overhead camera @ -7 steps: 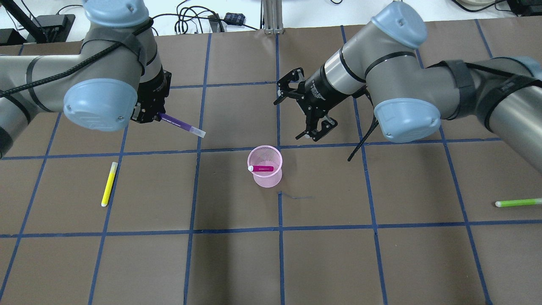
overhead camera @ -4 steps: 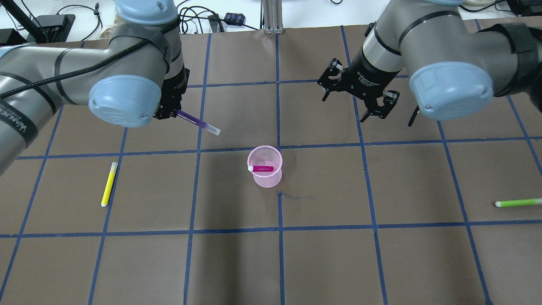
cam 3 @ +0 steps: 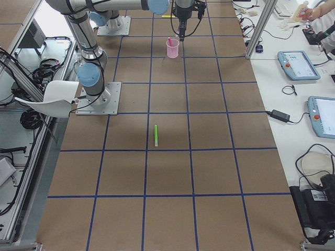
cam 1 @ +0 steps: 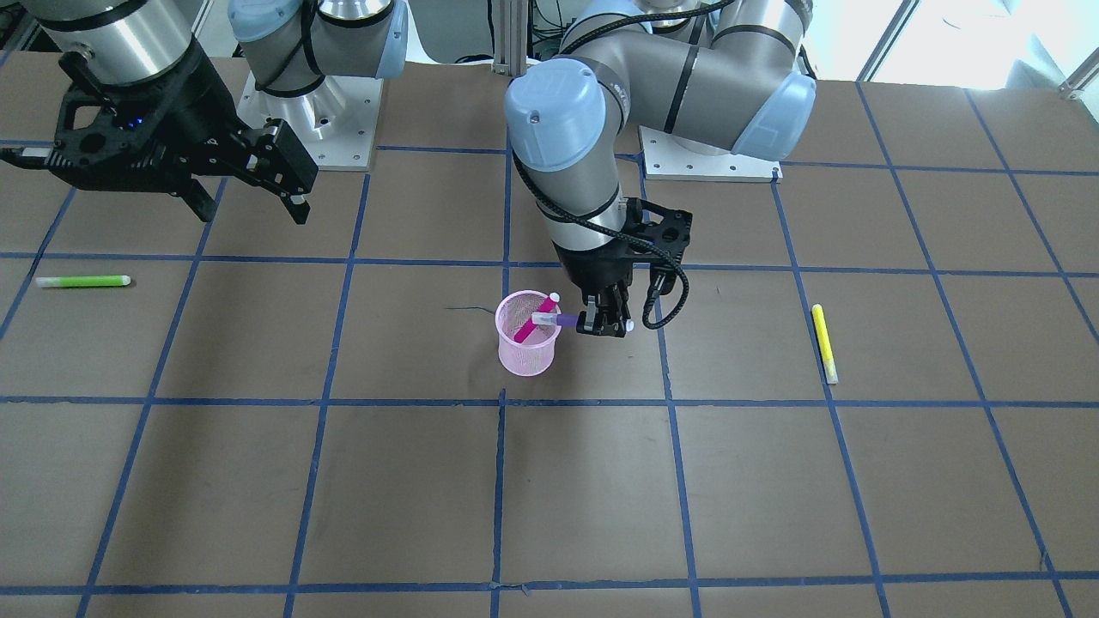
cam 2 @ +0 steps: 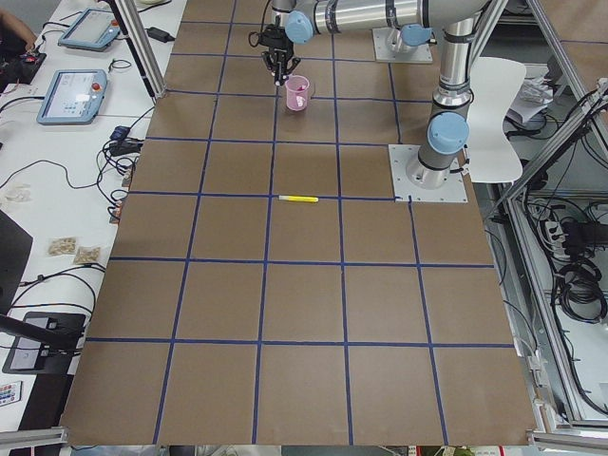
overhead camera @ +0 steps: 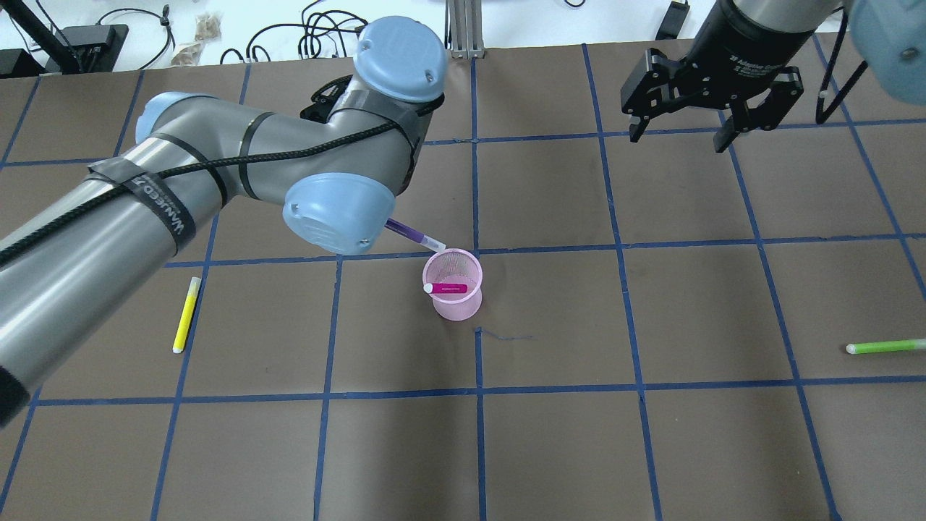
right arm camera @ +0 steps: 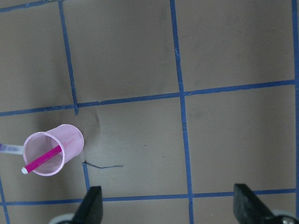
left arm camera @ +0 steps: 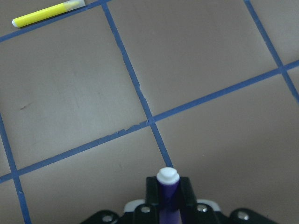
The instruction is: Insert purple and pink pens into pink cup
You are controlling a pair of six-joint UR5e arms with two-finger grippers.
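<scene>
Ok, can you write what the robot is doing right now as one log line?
left gripper: holding purple pen, tip at pink cup rim | pink pen: in cup | right gripper: open, empty, away

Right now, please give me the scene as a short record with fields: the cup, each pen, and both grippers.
pink cup: upright on the table, near the middle
pink pen: inside the cup, leaning against its rim
purple pen: held by the left gripper, tip at the cup's rim, not yet inside
left gripper: shut on the purple pen, beside the cup
right gripper: open, empty, raised away from the cup
yellow pen: lying on the table
green pen: lying on the table
</scene>
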